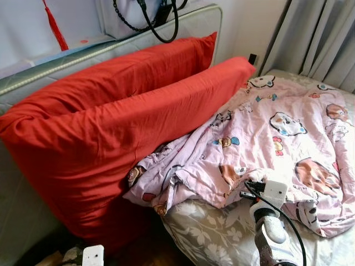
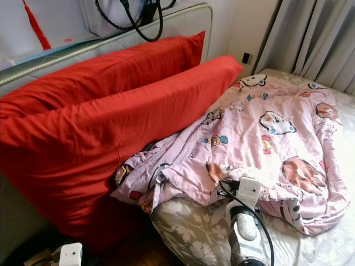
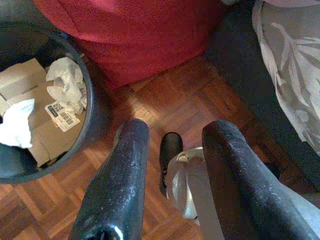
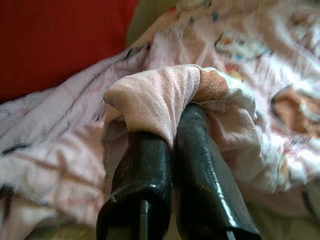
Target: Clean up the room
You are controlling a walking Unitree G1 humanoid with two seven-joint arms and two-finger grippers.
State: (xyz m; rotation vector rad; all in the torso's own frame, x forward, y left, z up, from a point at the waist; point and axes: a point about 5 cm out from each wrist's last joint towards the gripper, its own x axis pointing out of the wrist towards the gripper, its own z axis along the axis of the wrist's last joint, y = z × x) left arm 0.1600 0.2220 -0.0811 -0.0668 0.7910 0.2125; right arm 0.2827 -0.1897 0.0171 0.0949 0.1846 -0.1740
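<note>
The right hand [image 4: 165, 145] is closed on a fold of the pink cartoon blanket [image 1: 277, 144], which lies crumpled on the bed [image 1: 205, 233] beside a big folded red cushion [image 1: 111, 127]. The left hand [image 3: 172, 165] hangs open above the wooden floor [image 3: 170, 95], near a dark bin [image 3: 92, 105] with cardboard and paper

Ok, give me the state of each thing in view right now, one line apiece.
Right end effector: shut on a fold of the pink blanket.
Left end effector: open, above the wooden floor.
Red cushion: upright, leaning on the headboard.
Trash bin: holding cardboard and paper.
</note>
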